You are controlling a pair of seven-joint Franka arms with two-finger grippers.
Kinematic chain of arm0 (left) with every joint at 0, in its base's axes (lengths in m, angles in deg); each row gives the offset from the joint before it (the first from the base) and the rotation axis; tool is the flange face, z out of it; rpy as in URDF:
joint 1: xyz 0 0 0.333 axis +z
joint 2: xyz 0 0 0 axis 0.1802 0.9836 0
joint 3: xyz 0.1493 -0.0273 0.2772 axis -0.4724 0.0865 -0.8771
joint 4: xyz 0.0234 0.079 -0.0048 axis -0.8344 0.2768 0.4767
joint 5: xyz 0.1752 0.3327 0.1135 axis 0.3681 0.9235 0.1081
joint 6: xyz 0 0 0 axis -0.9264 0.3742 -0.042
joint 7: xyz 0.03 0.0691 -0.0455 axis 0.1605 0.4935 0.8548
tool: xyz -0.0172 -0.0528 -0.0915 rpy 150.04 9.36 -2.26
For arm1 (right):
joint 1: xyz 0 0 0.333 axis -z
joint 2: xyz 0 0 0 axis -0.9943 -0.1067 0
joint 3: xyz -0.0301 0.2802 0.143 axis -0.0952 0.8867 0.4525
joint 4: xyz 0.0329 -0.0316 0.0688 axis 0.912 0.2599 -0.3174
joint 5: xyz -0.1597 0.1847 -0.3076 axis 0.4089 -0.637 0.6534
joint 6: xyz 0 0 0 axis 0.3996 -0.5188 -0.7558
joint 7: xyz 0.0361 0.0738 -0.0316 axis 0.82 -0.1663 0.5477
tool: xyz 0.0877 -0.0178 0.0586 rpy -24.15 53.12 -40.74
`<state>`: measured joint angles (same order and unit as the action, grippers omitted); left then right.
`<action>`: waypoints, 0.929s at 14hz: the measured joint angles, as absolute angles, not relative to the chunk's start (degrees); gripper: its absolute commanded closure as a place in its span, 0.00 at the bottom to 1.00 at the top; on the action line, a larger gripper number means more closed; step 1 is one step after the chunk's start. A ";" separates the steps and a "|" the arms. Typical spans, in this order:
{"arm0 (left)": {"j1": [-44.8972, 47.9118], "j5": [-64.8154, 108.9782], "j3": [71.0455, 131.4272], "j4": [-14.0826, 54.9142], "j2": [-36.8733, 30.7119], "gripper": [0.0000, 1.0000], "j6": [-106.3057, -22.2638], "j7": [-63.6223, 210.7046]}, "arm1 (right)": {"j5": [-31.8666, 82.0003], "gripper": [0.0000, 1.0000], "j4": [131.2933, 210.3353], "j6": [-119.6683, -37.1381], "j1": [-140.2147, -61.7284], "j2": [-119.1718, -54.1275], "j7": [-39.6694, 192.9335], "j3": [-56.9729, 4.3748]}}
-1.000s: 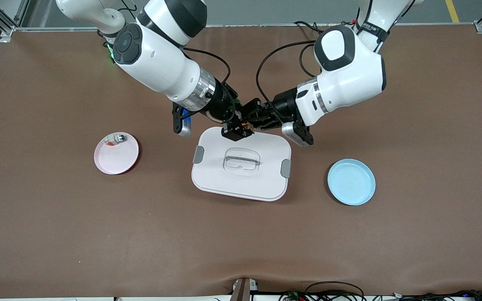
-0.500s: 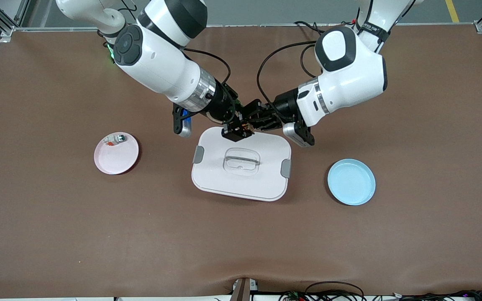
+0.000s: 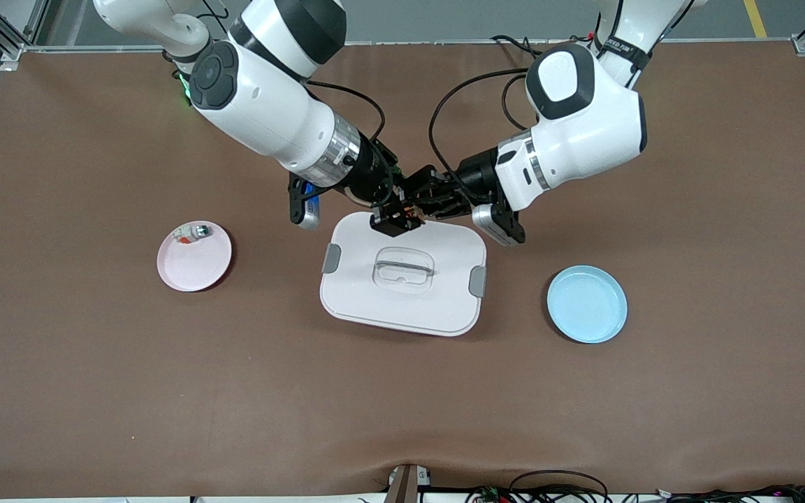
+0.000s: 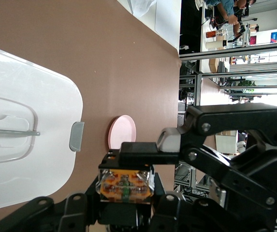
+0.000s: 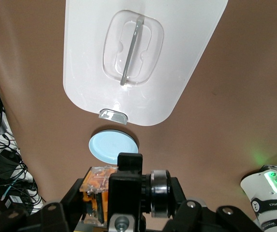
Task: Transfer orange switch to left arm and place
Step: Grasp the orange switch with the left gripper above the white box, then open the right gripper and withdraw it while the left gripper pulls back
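You have both grippers meeting in the air over the edge of the box (image 3: pixel 402 274) that lies farthest from the front camera, at the middle of the table. The right gripper (image 3: pixel 394 218), reaching in from the right arm's end, has its fingers pinched on the orange switch (image 3: pixel 408 208), and the left gripper (image 3: pixel 422 202), reaching in from the left arm's end, has its fingers clamped on the same switch, so at this moment you see the part gripped from both sides at once. In the left wrist view the orange switch (image 4: pixel 124 185) shows its orange, patterned face, wedged between black fingers (image 4: pixel 137 153), with the right gripper's dark body close against it. In the right wrist view the switch (image 5: pixel 97 193) sits as an orange block pressed against a black finger (image 5: pixel 128 166), with the box lid and its recessed handle below. Neither gripper touches the box; the switch hangs above the lid's rim. On the table, the pink plate (image 3: pixel 194 260) lies toward the right arm's end, well apart from the box, and carries a small pale part (image 3: pixel 191 234) on the rim farthest from the front camera. The blue plate (image 3: pixel 586 303) lies toward the left arm's end, a little nearer to the front camera than the pink plate.
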<state>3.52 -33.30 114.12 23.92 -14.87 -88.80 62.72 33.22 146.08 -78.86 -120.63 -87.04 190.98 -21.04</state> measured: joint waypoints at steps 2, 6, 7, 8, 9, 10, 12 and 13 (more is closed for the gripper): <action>3.61 -33.30 114.11 23.89 -14.87 1.00 -88.81 62.72 | 33.21 0.00 146.07 -78.94 -120.72 -87.04 190.98 -21.03; 3.72 -33.30 114.11 23.86 -14.87 1.00 -88.81 62.72 | 33.21 0.00 146.06 -79.27 -120.78 -87.04 190.98 -21.08; 3.73 -33.30 114.11 23.79 -14.88 1.00 -88.81 62.72 | 33.21 0.00 146.06 -79.27 -120.78 -87.04 190.98 -21.20; 3.74 -33.30 114.11 23.67 -14.91 1.00 -88.81 62.72 | 33.21 0.00 146.06 -79.25 -120.75 -87.04 190.99 -21.36; 3.77 -33.30 114.11 23.56 -14.98 1.00 -88.67 62.72 | 33.21 0.00 146.06 -79.15 -120.68 -87.04 190.98 -21.50; 3.86 -33.30 114.11 23.47 -15.10 1.00 -88.26 62.72 | 33.21 0.00 146.05 -78.85 -120.55 -87.04 190.91 -21.64; 4.43 -33.30 114.10 23.33 -15.39 1.00 -87.01 62.73 | 33.21 0.00 145.86 -77.19 -119.94 -87.04 190.13 -21.90; 4.86 -33.30 114.10 23.28 -15.74 1.00 -86.16 62.73 | 33.21 0.00 145.43 -75.78 -119.32 -87.04 189.40 -21.98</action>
<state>4.86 -33.30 114.10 23.28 -15.74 -86.16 62.73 33.21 145.43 -75.78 -119.32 -87.04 189.40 -21.98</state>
